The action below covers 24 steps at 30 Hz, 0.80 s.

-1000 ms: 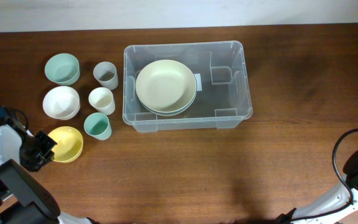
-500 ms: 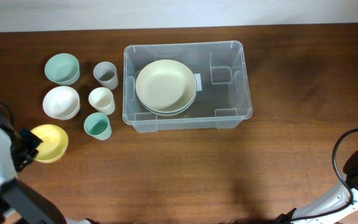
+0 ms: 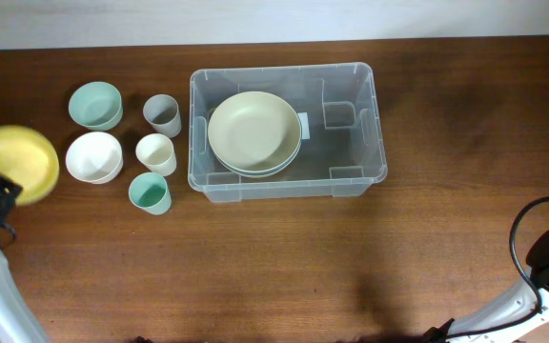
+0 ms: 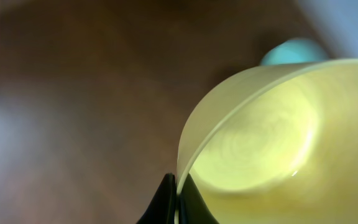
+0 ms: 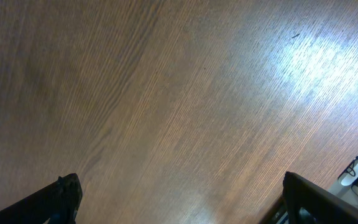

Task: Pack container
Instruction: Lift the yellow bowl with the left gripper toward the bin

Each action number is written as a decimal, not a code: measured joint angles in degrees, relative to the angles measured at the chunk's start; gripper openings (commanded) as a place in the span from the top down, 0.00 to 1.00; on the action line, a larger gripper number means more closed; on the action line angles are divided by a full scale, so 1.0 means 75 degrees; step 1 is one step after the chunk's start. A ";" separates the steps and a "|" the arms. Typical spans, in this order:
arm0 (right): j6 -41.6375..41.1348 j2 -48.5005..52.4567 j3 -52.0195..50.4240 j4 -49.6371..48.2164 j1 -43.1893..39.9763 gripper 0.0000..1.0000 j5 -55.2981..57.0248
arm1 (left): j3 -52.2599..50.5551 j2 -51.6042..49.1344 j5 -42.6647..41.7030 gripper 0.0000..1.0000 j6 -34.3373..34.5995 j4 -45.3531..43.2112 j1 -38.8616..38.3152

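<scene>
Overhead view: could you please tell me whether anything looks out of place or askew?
Only the yellow bowl: it hangs at the left edge, pinched by its rim in the left tool, apart from the other bowls and cups standing upright beside the container.

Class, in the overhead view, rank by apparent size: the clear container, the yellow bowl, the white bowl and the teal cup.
1. container
2. yellow bowl (held nearer the camera, so unsure against the next)
3. white bowl
4. teal cup
</scene>
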<state>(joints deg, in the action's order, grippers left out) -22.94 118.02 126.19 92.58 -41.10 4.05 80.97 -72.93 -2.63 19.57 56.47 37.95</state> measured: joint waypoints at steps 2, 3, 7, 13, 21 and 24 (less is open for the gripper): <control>0.0003 0.0000 0.0000 0.0000 0.0000 0.01 0.0000 | 0.0067 0.0254 -0.0542 0.99 0.0012 -0.0510 -0.0166; 0.0003 0.0000 0.0000 0.0000 0.0000 0.01 0.0000 | 0.0082 0.0356 -0.0813 0.99 0.0026 -0.0804 -0.0323; 0.0000 0.0000 0.0000 0.0000 0.0000 0.01 0.0000 | 0.0111 0.0504 -0.1612 0.99 0.0172 -0.1880 -0.1346; 0.0003 0.0000 0.0000 -0.0003 0.0000 0.01 0.0000 | 0.0117 0.0277 -0.2037 1.00 0.0318 -0.3462 -0.3450; 0.0003 0.0000 0.0000 0.0000 0.0000 0.01 0.0000 | 0.0146 -0.1011 -0.2226 0.99 0.0350 -0.5590 -0.5965; 0.0006 0.0000 0.0000 0.0000 0.0000 0.01 0.0000 | 0.0149 -0.1754 -0.2256 0.99 0.0364 -0.6365 -0.6569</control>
<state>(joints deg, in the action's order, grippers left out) -22.90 118.02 126.19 92.58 -41.10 4.05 82.08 -86.08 -19.55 22.31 8.73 -11.31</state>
